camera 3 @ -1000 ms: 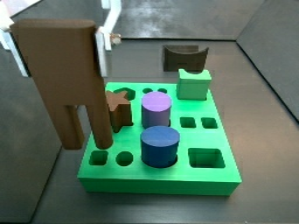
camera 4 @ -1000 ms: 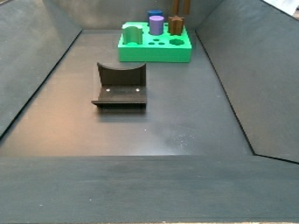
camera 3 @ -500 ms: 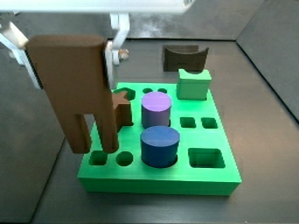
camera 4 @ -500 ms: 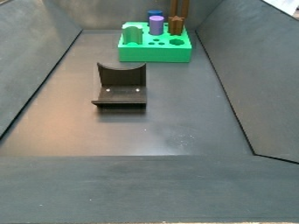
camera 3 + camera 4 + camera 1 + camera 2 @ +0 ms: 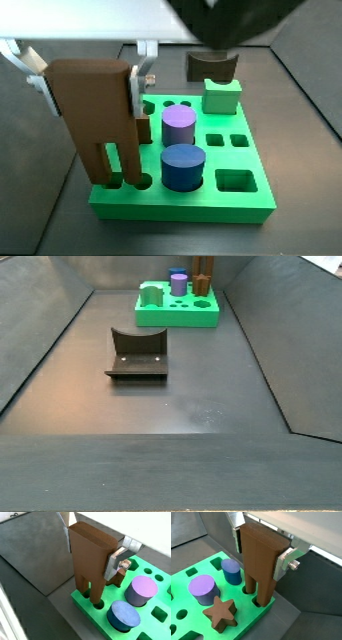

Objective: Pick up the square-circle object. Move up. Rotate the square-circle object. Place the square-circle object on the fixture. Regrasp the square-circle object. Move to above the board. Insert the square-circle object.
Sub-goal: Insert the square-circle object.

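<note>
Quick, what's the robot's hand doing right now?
Hand: closed on the square-circle object, over the board, its two legs at the holes.

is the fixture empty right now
Yes, in a side view the fixture holds nothing; the gripper holds the square-circle object over the board.

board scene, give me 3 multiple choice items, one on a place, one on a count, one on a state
1. Where is the fixture?
A. on the board
B. on the floor, apart from the board
C. in the gripper

2. How many round pegs stand on the board?
A. two
B. four
C. none

3. What is the gripper doing?
A. open above the fixture
B. shut on the square-circle object
C. out of view

Answers:
1 B, a side view shows bare floor between them.
2 A, a purple peg and a blue peg.
3 B, the fingers clamp the square-circle object, whose prongs reach the board's holes.
</note>
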